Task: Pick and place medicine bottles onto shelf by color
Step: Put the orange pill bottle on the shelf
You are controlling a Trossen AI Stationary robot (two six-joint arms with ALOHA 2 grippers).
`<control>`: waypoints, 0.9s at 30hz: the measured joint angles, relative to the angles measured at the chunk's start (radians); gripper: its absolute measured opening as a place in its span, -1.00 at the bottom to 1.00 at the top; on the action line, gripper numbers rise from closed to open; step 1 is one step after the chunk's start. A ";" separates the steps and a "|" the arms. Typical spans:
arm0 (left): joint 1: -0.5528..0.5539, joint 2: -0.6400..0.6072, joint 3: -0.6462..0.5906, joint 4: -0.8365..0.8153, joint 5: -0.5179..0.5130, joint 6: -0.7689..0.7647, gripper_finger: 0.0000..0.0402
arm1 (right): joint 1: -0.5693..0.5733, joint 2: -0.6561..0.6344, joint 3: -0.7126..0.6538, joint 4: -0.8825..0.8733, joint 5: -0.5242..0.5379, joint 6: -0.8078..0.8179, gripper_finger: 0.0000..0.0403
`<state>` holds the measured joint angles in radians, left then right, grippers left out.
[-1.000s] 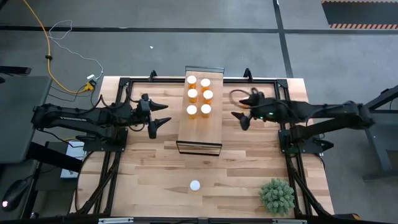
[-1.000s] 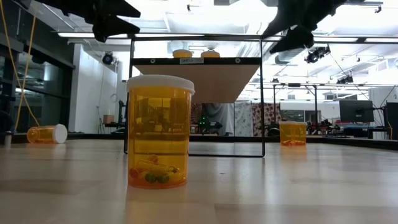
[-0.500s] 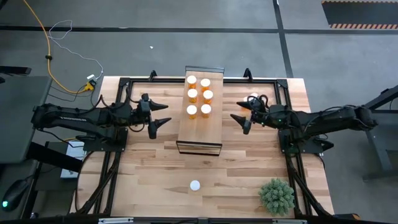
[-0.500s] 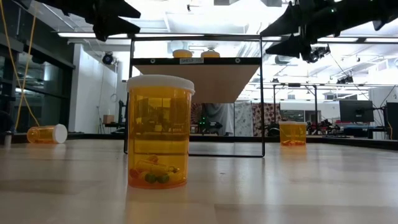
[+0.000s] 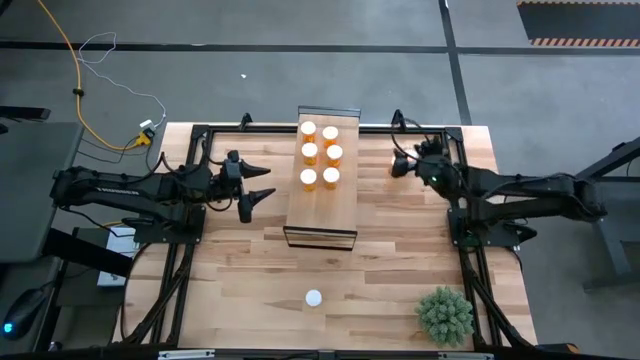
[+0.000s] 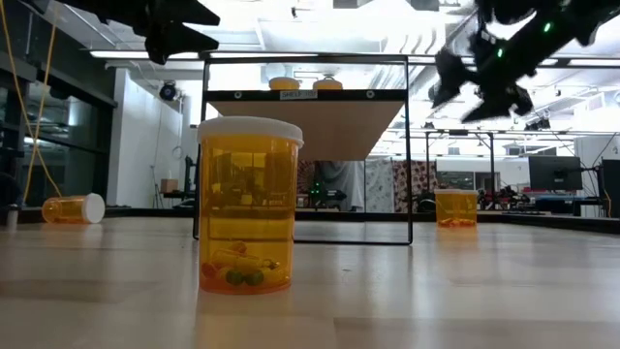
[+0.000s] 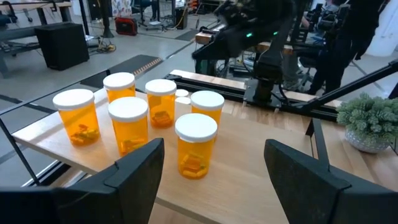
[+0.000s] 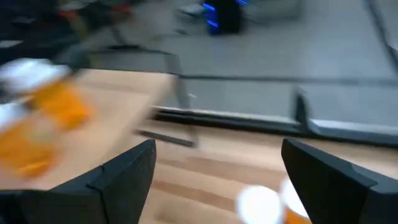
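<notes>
Several orange medicine bottles [image 5: 320, 155] with white caps stand on the far half of the light-wood shelf [image 5: 322, 205]. One more stands on the table near the front edge [image 5: 314, 297], large in the low view [image 6: 249, 204]. The low view also shows one bottle lying on its side [image 6: 73, 207] and one upright [image 6: 455, 207] farther back. My left gripper [image 5: 258, 192] hangs open to the left of the shelf, facing the bottles [image 7: 196, 144]. My right gripper [image 5: 399, 166] is open to the right of the shelf, near the far edge, above a white-capped bottle [image 8: 261, 202].
A small green plant [image 5: 445, 315] stands at the table's near right corner. Dark frame rails [image 5: 180, 250] run along both sides of the table. Bare wood lies between the shelf's near end and the front bottle.
My right gripper has swung away from the shelf toward the table's far right, come down and turned to point more toward the far edge, with its fingers still apart. The bottles and the shelf stand as before.
</notes>
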<state>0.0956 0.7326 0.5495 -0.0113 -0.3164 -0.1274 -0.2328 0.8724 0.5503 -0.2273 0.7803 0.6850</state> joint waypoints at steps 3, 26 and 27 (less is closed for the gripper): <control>0.000 0.000 0.000 0.000 0.000 0.000 0.34 | -0.095 0.048 0.000 -0.083 -0.027 0.100 0.68; 0.000 0.000 0.000 -0.008 0.000 0.000 0.34 | -0.322 0.504 0.000 0.064 -0.079 0.303 0.68; 0.000 0.000 0.000 -0.007 0.000 0.000 0.34 | -0.324 0.509 0.000 0.065 -0.080 0.303 0.68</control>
<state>0.0952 0.7330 0.5491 -0.0185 -0.3164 -0.1276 -0.5567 1.3811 0.5503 -0.1627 0.7006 0.9882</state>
